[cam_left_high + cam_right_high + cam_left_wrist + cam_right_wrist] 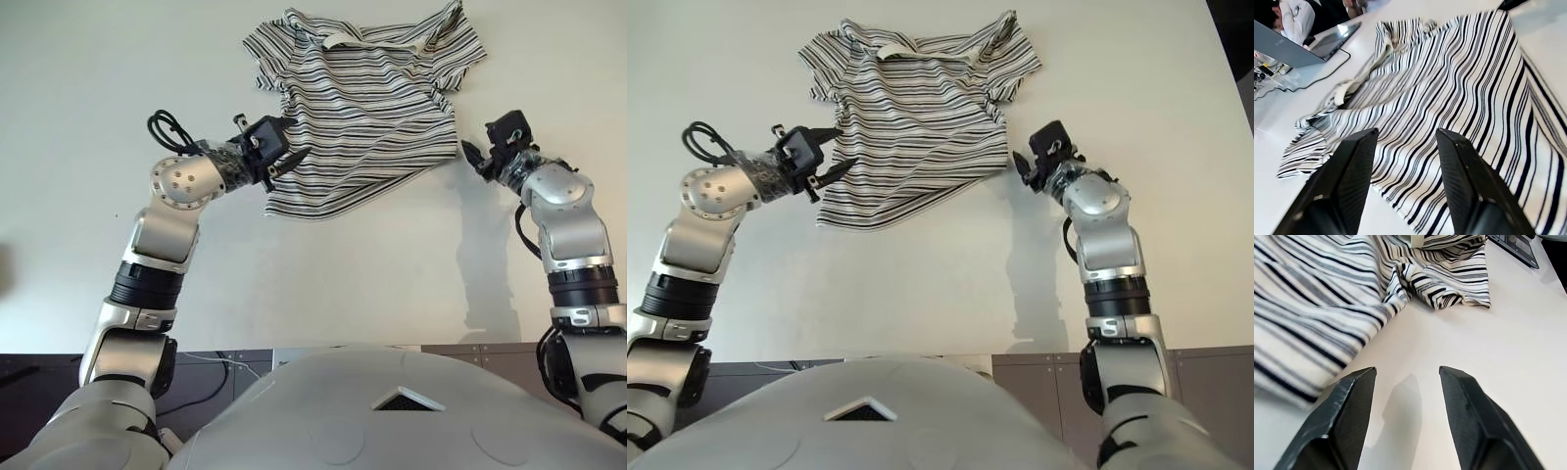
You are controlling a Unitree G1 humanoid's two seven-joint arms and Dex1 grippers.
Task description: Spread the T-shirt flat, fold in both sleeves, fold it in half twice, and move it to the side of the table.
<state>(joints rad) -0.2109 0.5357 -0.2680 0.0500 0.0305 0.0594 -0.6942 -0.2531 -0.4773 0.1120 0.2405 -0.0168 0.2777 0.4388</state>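
Note:
A black-and-white striped T-shirt [362, 108] lies crumpled at the far middle of the white table [294, 294], collar away from me and its hem uneven. My left gripper [294, 139] is open at the shirt's near left edge, its fingers [1356, 166] just above the striped cloth [1449, 88] with nothing held. My right gripper [470, 155] is open over bare table just right of the shirt's near right corner. In the right wrist view the fingers [1352, 406] frame bare table, with the shirt [1312, 298] to one side and a bunched sleeve [1449, 289] beyond.
In the left wrist view, a grey laptop [1298, 46] and a cable [1317, 78] sit on the table beyond the shirt's far side. Wide bare table lies between the shirt and the near edge [196, 351], and to both sides.

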